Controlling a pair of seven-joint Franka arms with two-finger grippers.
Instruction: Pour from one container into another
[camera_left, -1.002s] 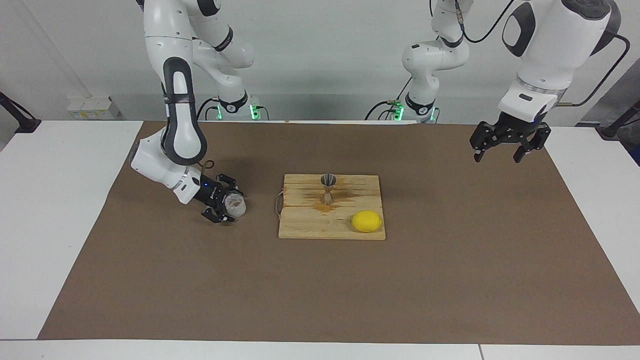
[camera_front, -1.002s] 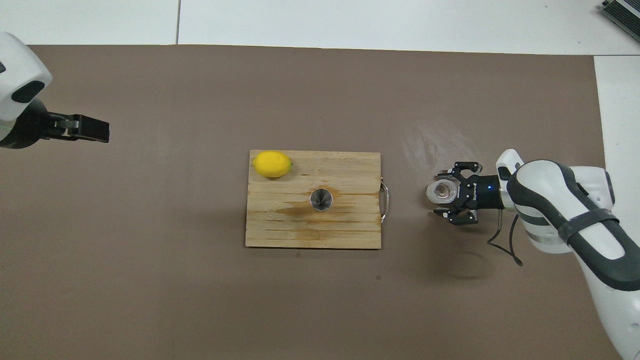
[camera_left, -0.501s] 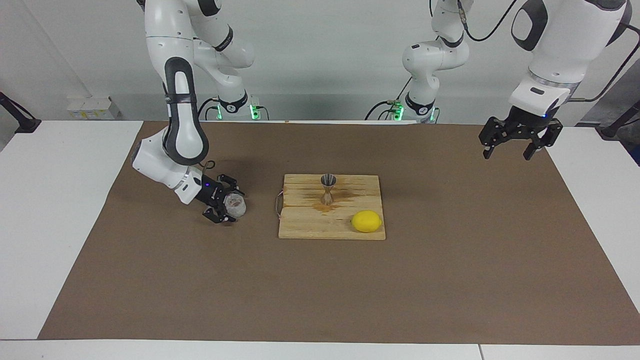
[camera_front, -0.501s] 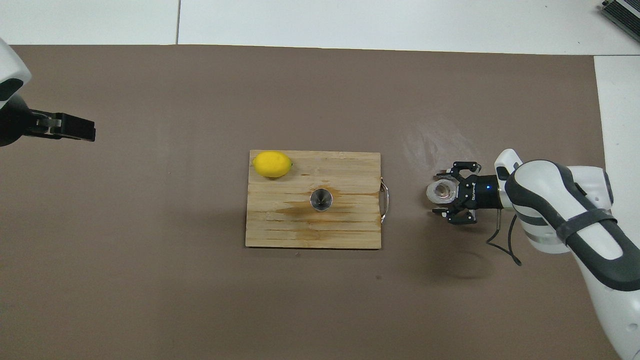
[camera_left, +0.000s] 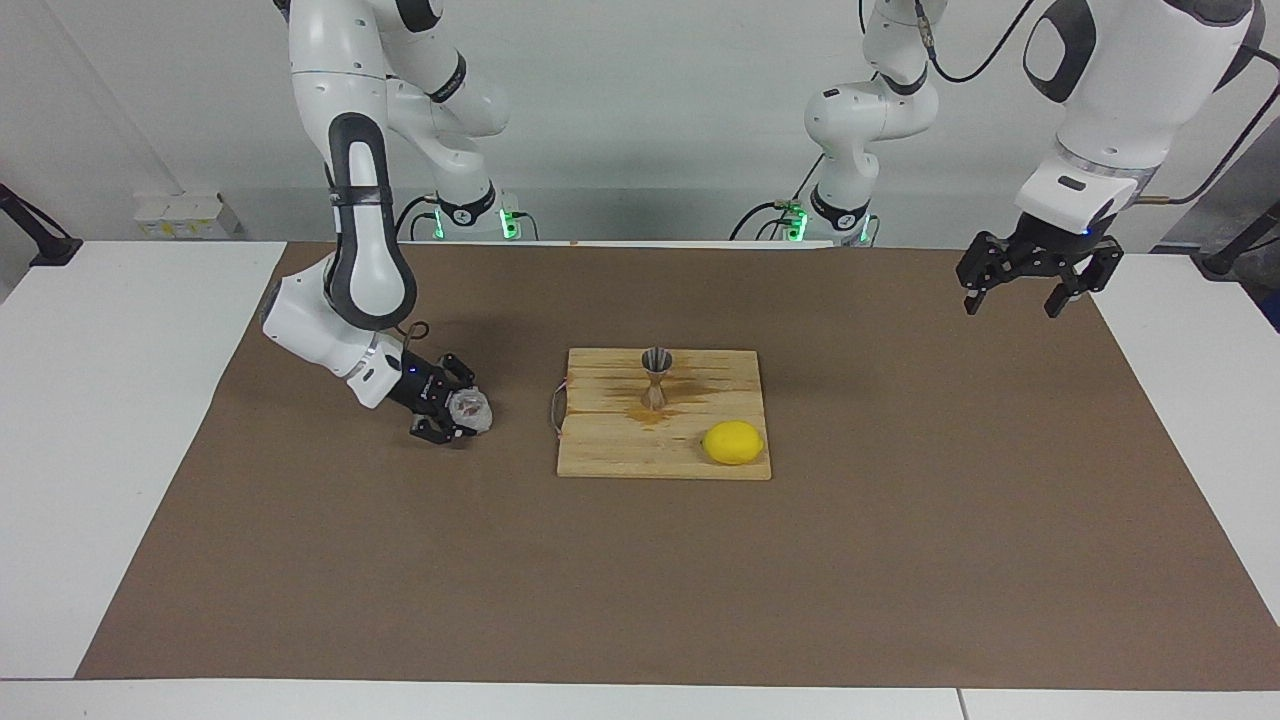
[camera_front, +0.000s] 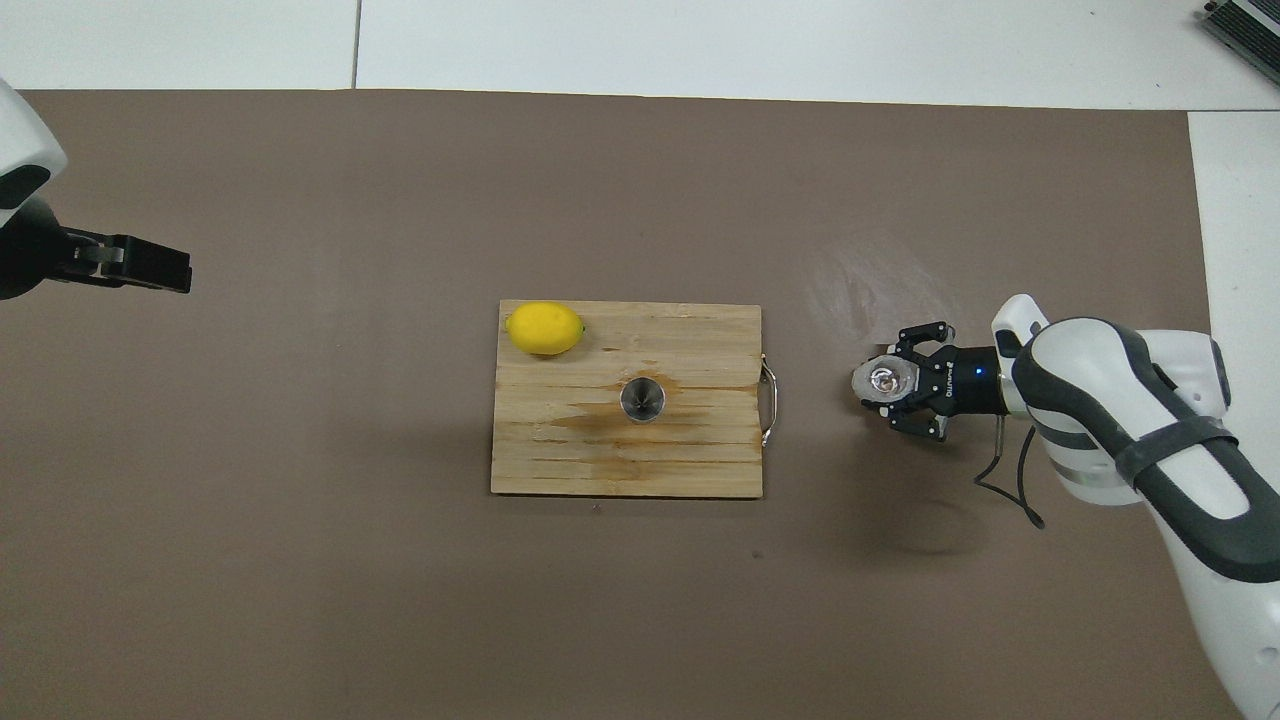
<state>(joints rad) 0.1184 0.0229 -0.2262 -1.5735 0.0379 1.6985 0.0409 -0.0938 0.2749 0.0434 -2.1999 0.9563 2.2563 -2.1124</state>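
right pincer (camera_left: 462, 413) clamped low, left pincer (camera_left: 1028, 292) spread, raised

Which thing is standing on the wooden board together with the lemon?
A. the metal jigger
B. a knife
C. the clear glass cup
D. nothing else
A: the metal jigger stands upright on the wooden board, nearer to the robots than the lemon, while the glass cup is off the board, in the right gripper toward the right arm's end of the table.

White arms with black joint bands, black pincers, green-lit bases, black cables.
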